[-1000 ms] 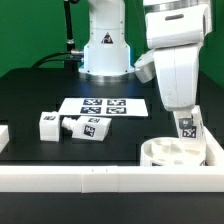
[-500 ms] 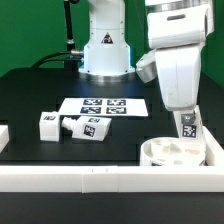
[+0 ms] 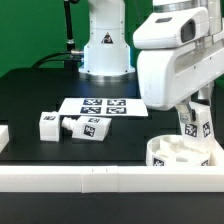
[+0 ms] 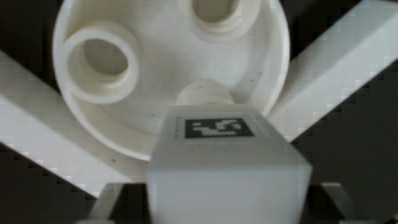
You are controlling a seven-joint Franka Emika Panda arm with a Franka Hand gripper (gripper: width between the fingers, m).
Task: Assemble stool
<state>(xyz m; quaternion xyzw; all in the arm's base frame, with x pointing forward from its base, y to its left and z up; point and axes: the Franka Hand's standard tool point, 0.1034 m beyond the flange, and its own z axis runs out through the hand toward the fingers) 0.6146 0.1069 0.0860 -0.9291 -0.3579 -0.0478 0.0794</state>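
My gripper point(image 3: 195, 118) is shut on a white stool leg point(image 3: 197, 128) with a black-and-white tag, and holds it upright in the round white seat point(image 3: 176, 154) at the exterior view's front right corner. In the wrist view the leg point(image 4: 221, 165) fills the gap between my fingers point(image 4: 118, 203), and its end sits in a socket of the seat point(image 4: 151, 90). Two more open sockets show in the seat. Two more legs point(image 3: 48, 123) point(image 3: 88, 128) lie on the black table at the exterior view's left.
A white border rail point(image 3: 90, 179) runs along the front and another point(image 3: 216, 150) at the right; the seat is wedged in their corner. The marker board point(image 3: 103, 106) lies mid-table. The robot base point(image 3: 105, 50) stands behind it.
My hand has turned nearly on the spot, and the leg has turned with it. The seat has shifted slightly right. The two loose legs have not moved.
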